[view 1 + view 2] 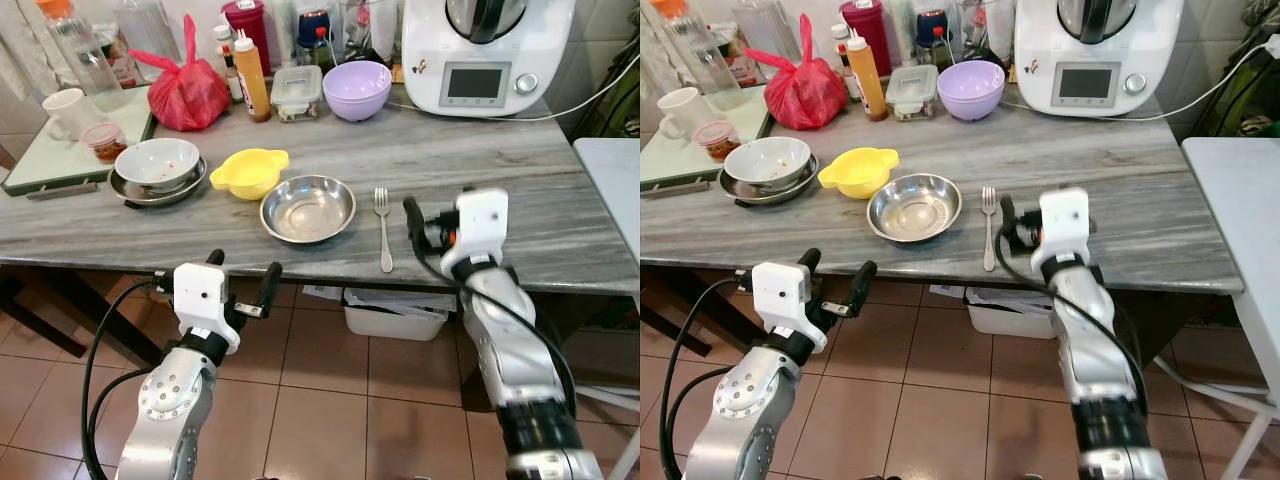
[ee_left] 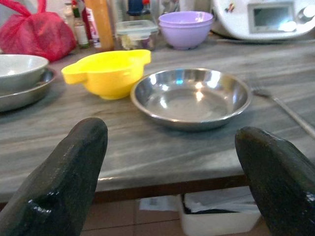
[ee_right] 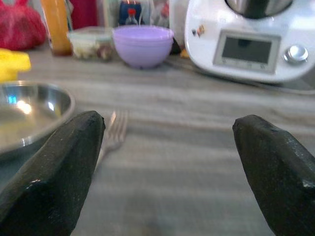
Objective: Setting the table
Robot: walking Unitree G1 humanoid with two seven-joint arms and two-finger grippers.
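Right wrist view looked along the right gripper (image 3: 162, 172), whose two black fingers stood wide apart and held nothing. It hovered low over the grey table (image 1: 560, 190), near the front edge. The fork (image 1: 383, 228) lay just to the robot's left of this gripper, its long axis running from front edge to back, tines pointing away from the robot. The right arm was clearly nearer to it. Just left of the fork sat the steel bowl (image 1: 307, 207), then the yellow bowl (image 1: 250, 171). The left gripper (image 1: 243, 283), also spread open and empty, hung in front of the table edge. In the right wrist view the fork was blurred, perhaps half hidden behind one finger; the head views showed its whole length.
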